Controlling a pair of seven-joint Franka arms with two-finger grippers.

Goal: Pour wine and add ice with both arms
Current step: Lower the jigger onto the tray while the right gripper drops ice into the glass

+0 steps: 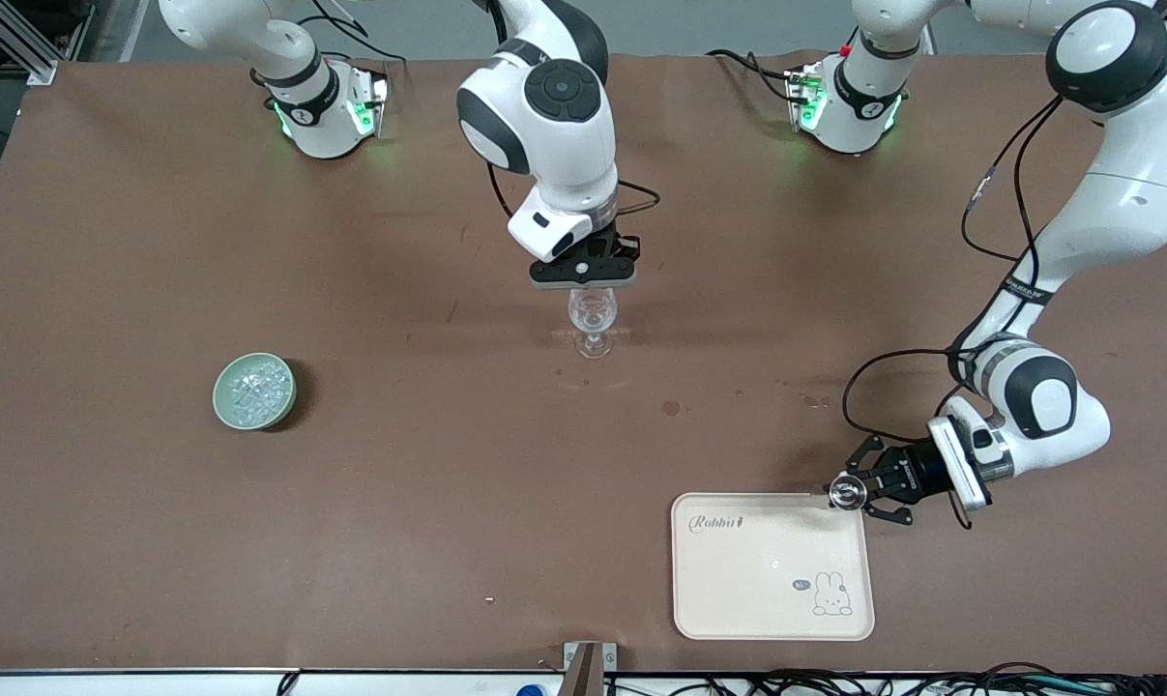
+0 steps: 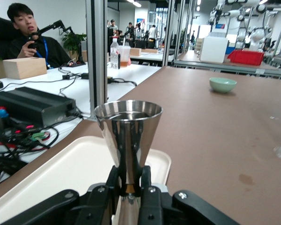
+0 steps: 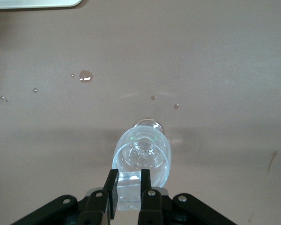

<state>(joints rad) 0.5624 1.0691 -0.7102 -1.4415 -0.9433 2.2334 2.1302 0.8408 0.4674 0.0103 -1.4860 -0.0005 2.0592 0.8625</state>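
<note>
I see the ice (image 1: 252, 389) as a heap of small clear, colourless lumps that glint white, lying in a pale green bowl (image 1: 223, 406) at the left of the front frame, toward the right arm's end of the table (image 1: 158, 532); in the left wrist view the same bowl (image 2: 223, 84) shows small at the upper right, its contents hidden by its rim. Near the centre of the front frame a stemmed glass (image 1: 593, 324) stands upright on the brown table, and I cannot make out any liquid in it; a few small wet spots lie on the table around it. The right gripper (image 1: 584, 274) sits directly over the glass, and in the right wrist view its jaws are narrow, closed on a clear piece of ice. At the lower right of the front frame lies a cream tray (image 1: 738, 599) printed with a rabbit, with nothing on it. The left gripper (image 1: 859, 493) hovers over the tray's upper corner, its jaws clamped on the narrow waist of a steel measuring cup (image 2: 128, 136) held upright; I cannot tell what the cup holds.
</note>
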